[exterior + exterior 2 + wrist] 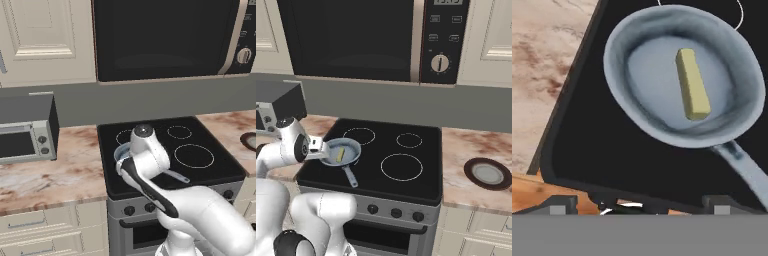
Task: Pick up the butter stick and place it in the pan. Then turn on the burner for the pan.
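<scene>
- No brand name or readable writing is showing anywhere; the small markings on the microwave (356, 40) control panel, above its round dial (440, 63), are too blurred to make out
- The butter stick (692, 84) is lying flat inside the pan (642, 45), a little off centre, touching nothing but the pan floor; the right base view is showing it as a small yellow sliver (340, 153)
- The pan is sitting on the front left part of the black stovetop (421, 170), with its thin silvery handle (349, 175) pointing toward the front edge
- In the left base view the arm is covering most of the pan (119, 151), leaving just a rim arc and the handle end in sight
- The hand (637, 204) is hovering over the stove's front edge beside the pan, holding nothing; its dark fingertips (559, 205) are standing well apart, so it is released
- The fingertips are showing near the bottom of the hand view
- A dark round dish (488, 173) is resting on the marbled surface (456, 150) right of the stove
- A toaster oven (25, 140) is standing on the surface to the left, partly cropped
- The stove knobs (396, 213) are lining the front panel; their positions are too small to tell
</scene>
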